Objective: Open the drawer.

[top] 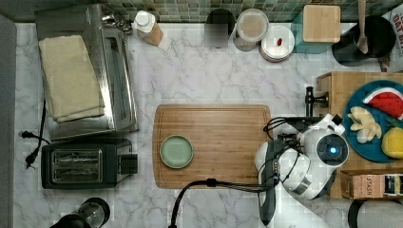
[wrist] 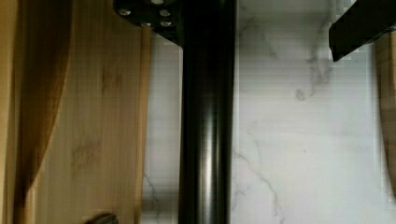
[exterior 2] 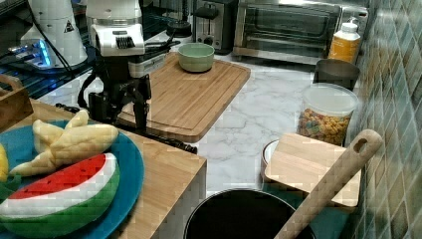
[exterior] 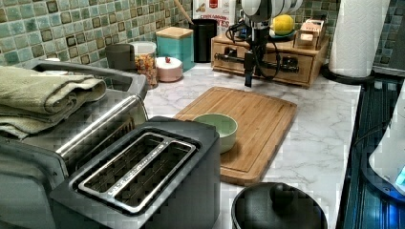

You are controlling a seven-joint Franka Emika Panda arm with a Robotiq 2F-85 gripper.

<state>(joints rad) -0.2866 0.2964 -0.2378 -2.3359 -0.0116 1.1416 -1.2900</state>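
Your pincer (exterior 2: 122,117) is standing released: the two black fingers (exterior 2: 142,107) are hanging down on either side of the long black bar handle (wrist: 208,121), and in the wrist view the bar is running close beside one finger while the other one is staying well apart from it. So nothing is gripped at this moment.

The drawer (exterior: 296,71) is sitting in the light-wood cabinet in the upper middle of the left view, at the middle right of the top view. As far as I am judging, it is looking shut or nearly shut.

To do this step well, I am advising you to centre the bar between the fingers, clench firmly, and then pull straight out from the drawer front, toward the cutting board (top: 214,142). The bar is round, smooth and a little glossy, so a slanted pull is risking a slip along it.

The drawer front is plain pale wood with soft grain. The tabletop (top: 204,71) is white marble with grey veins. The board is flat brown wood with a grooved rim, carrying a small round green bowl (top: 176,151).
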